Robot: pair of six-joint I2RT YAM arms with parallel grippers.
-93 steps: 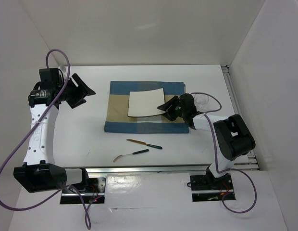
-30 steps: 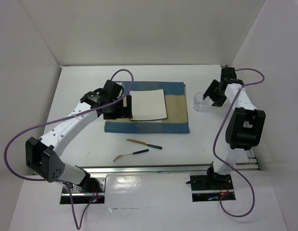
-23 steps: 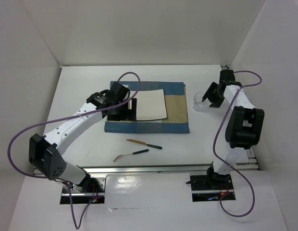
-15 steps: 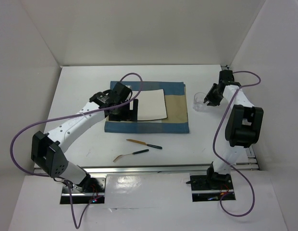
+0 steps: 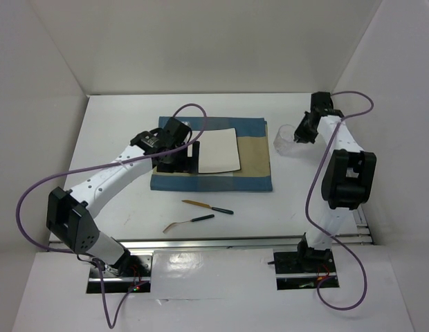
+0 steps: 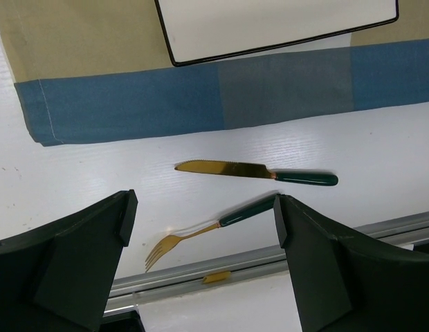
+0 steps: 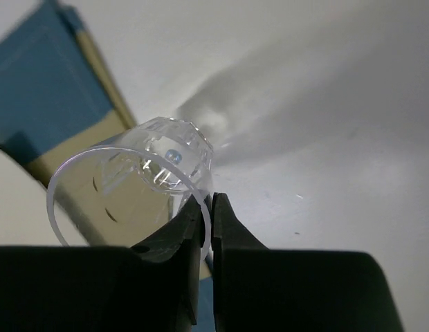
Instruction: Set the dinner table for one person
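On the white dinner table [image 5: 117,124] lies a blue-and-tan placemat [image 5: 252,162] with a white square plate [image 5: 218,150] on it. My left gripper [image 5: 185,155] hangs open over the mat's left part, beside the plate, holding nothing. Below it the left wrist view shows the plate [image 6: 270,21], a gold knife [image 6: 256,171] and a gold fork [image 6: 207,228], both green-handled, with the left gripper [image 6: 204,256] wide. My right gripper [image 7: 208,207] is shut on the rim of a clear glass [image 7: 131,166], which tilts right of the mat [image 5: 284,137].
Knife [image 5: 207,206] and fork [image 5: 189,222] lie on the bare table in front of the mat, near the metal rail [image 5: 221,242]. White walls close in the back and both sides. The right arm's purple cable loops over the table's right edge.
My right gripper has closed on the glass rim and drawn the glass a little back and left, tilting it. The left gripper moved right and down, from beside the mat to over it.
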